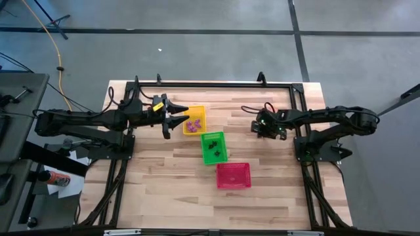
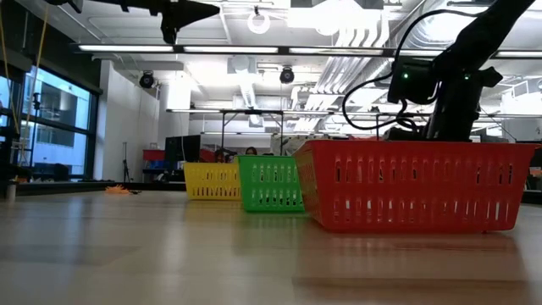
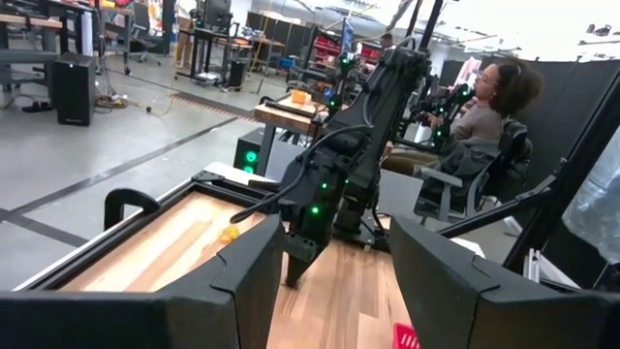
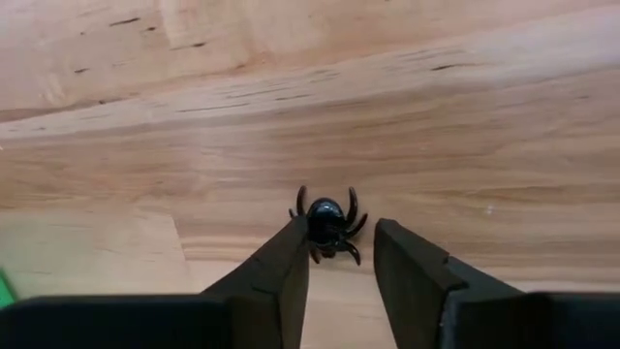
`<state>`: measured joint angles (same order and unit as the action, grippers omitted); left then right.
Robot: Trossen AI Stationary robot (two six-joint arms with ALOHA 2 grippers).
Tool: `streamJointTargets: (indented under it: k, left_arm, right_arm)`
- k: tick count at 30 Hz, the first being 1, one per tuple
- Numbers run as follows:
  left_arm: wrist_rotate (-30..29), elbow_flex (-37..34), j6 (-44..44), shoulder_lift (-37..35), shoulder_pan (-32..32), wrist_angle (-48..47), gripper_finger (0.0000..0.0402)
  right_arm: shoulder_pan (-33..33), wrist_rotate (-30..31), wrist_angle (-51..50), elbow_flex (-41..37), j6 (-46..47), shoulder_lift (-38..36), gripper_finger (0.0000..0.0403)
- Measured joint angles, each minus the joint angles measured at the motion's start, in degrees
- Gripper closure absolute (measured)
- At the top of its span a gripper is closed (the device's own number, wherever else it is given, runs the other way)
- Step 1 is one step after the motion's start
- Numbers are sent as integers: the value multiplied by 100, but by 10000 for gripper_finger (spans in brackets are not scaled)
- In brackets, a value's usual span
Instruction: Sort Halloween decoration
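Wooden tabletop (image 1: 164, 190) with a black frame filled the overhead shot, grey floor all around it. From above, three little mesh baskets ran in a diagonal near the middle: yellow basket (image 1: 194, 120) with purple trinkets (image 1: 192, 124) in it, green basket (image 1: 213, 147) with black trinkets (image 1: 212, 146), and the red basket (image 1: 233, 175), where I couldn't make out any contents. The left gripper (image 1: 178, 117) hung by the yellow basket's edge with its claw partly open and nothing in it, while the right gripper (image 1: 258, 126) was down on bare wood, well apart from the baskets. At table height the red basket sat closest, green and yellow lined up behind it, and the right arm came down behind the red one. The left wrist cam looked past its partly open fingers (image 3: 242, 281) at the right arm, with a person seated in the room beyond. The right wrist cam showed a black spider (image 4: 327, 224) lying on the wood between the fingertips (image 4: 291, 254), the claw narrowed around it, one finger touching or nearly so; can't tell if it was gripped.
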<state>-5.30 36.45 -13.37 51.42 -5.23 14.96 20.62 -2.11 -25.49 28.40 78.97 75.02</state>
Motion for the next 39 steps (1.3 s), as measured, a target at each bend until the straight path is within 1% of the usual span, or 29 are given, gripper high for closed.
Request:
streamJointTargets:
  k: [4, 11, 16, 23, 27, 32, 36, 39]
  left_arm:
    - [0, 0, 0, 0, 2, -63, 222]
    - [0, 0, 0, 0, 0, -63, 222]
    - [0, 0, 0, 0, -1, -63, 222]
    - [26, 0, -7, 0, 2, -83, 222]
    - [26, 0, -116, 0, 2, -138, 222]
    - [26, 0, -308, -1, 2, -318, 222]
    - [26, 0, -308, 0, 2, -446, 222]
    - [26, 0, -306, -2, 2, -442, 222]
  right_arm:
    - [-83, 92, -85, 41, -157, -15, 295]
    - [5, 156, -652, 406, -561, 0, 295]
    - [6, 202, -1055, 592, -596, 74, 295]
    - [3, 33, -1003, 601, -594, 240, 295]
    - [-14, -8, -1116, 897, -806, 234, 295]
    - [-80, 267, -1165, 1170, -852, 234, 295]
    - [-74, 634, -1032, 1204, -1425, 232, 295]
    - [-72, 658, -986, 1207, -1627, 232, 295]
